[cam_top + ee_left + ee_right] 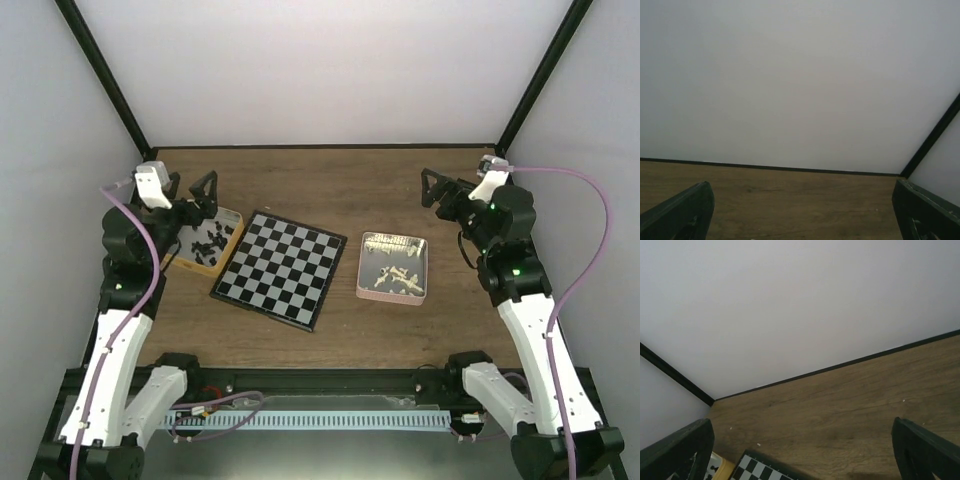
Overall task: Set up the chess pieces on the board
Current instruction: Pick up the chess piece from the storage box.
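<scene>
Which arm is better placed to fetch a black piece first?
Right. The right gripper, open, sits by the yellow tin of black pieces; the left gripper is across the board, nearer the white pieces.

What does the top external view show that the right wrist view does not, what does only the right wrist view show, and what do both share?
Only top external: both arms, the pink tin of cream-white chess pieces, and the whole board, with no piece on it. Only right wrist: a close look at the right end effector, its fingers spread wide with nothing between them. Both: the wooden table, part of the board, and the yellow tin.
</scene>
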Tool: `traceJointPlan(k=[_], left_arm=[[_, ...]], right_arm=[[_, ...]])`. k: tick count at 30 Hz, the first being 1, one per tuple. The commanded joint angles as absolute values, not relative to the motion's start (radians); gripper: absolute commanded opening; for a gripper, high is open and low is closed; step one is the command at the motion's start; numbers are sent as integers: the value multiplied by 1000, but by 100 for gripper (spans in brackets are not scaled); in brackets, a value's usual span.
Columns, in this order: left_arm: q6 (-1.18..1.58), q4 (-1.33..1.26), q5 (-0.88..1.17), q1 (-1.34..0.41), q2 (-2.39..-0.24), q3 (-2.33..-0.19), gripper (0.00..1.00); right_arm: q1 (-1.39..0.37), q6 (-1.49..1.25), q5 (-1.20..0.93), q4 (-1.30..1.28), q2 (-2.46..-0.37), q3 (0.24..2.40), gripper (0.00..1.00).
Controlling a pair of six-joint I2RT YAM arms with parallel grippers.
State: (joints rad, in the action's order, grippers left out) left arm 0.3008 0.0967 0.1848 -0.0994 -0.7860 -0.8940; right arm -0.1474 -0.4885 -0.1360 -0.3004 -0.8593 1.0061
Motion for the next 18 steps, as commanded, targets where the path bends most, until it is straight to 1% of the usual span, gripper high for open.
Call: traceJointPlan(k=[1,6,11,14,18], left_arm=[[354,-62,347,-67,-804,-858,99],[405,-202,430,-51,-833,-786,100],[431,-280,513,-46,-903,-777,100],[449,-345,572,-44,-968,-785,100],[472,-401,656,-43,-1074,-833,100]], right_arm=[[-107,-552,-234,-262,-887,995,99],[-90,-577,-321,-252,-991,998,94],[-84,-519,-456,-260,-1147,1044,84],[-116,-470,-420,-325,-1250,1104,79],[-194,-419,-301,-436,-1381,1197,76]])
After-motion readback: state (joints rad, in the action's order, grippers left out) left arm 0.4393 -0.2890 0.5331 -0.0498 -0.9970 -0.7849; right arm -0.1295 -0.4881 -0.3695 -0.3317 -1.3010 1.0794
